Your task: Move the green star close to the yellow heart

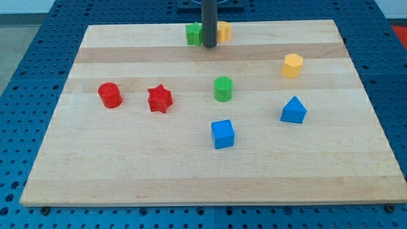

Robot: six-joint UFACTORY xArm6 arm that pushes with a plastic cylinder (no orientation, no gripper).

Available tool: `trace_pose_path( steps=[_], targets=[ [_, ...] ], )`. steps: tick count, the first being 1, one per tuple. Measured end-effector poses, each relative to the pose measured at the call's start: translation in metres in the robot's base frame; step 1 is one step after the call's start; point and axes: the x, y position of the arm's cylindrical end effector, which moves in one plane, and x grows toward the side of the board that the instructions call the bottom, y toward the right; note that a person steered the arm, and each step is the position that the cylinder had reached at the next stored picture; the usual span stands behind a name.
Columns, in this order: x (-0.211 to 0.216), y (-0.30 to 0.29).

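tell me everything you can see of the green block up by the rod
The green block sits near the board's top edge, just left of my tip. The rod hides its right part, but its shape is a star; whether they touch cannot be made out. It looks solid, matte and bright green, resting flat. A yellow block peeks out on the rod's other side.

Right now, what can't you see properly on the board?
- My tip: sits between two blocks at the view's top.
- Green block: the rod covers its right side, but I can tell it is a star.
- Yellow block: the rod hides its left part; shape unclear.
- Rod's upper end: cut off by the view's top edge.
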Motion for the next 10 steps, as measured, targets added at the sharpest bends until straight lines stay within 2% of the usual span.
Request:
trace_pose_path(
  steps=[1, 2, 3, 4, 6, 7, 8, 10],
  targets=[
    [0.025, -0.021],
    [0.031, -0.084],
    [-0.001, -0.122],
    [-0.025, -0.106],
    [-0.037, -0.038],
    [-0.034, -0.039],
    [-0.002, -0.025],
    [0.050, 0.058]
  ],
)
